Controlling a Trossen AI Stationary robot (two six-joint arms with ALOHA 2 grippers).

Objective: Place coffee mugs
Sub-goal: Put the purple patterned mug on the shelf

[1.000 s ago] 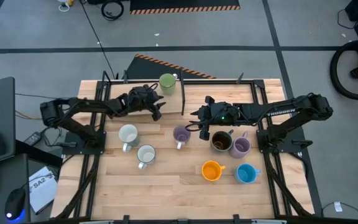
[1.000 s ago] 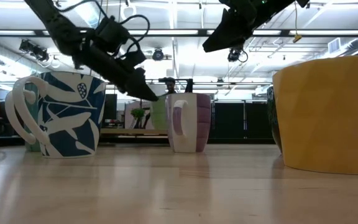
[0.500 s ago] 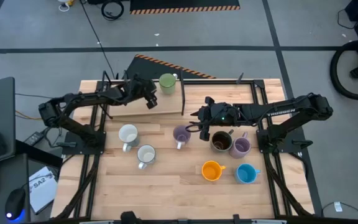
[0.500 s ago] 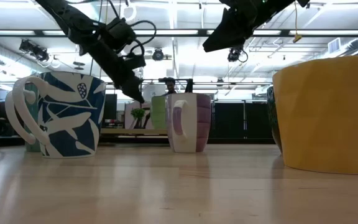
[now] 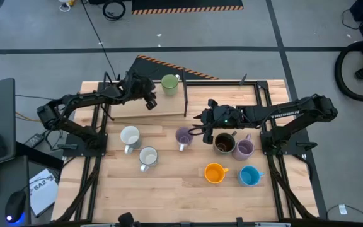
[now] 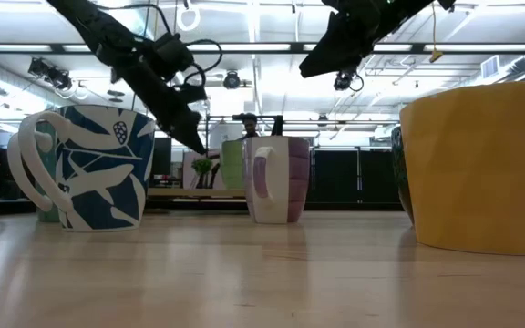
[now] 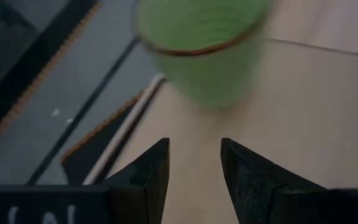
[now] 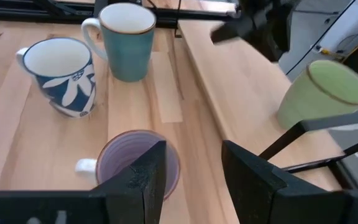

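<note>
The green mug (image 5: 169,84) stands upright on a raised wooden board (image 5: 128,108) at the table's far edge; my left wrist view shows the green mug (image 7: 204,50) just ahead. My left gripper (image 5: 149,102) hovers open over the board, just near-left of this mug. My right gripper (image 5: 205,130) hangs open above the table, between one lilac mug (image 5: 183,136) and the dark brown mug (image 5: 224,144). A second lilac mug (image 5: 244,149), the orange mug (image 5: 214,173), the blue mug (image 5: 249,176) and two pale mugs (image 5: 130,137) (image 5: 148,156) stand upright on the table.
Black arm frames run along both table sides (image 5: 93,135) (image 5: 276,135). The board's right end (image 5: 185,101) lies close to my right gripper. The near strip of the table (image 5: 169,202) holds no mugs. A striped floor mat edge (image 5: 169,66) lies beyond the far edge.
My left gripper has moved from the board's near edge toward the table's far edge and slightly left, rising a little, and now sits over the board beside the green mug. The mugs have stayed where they were.
</note>
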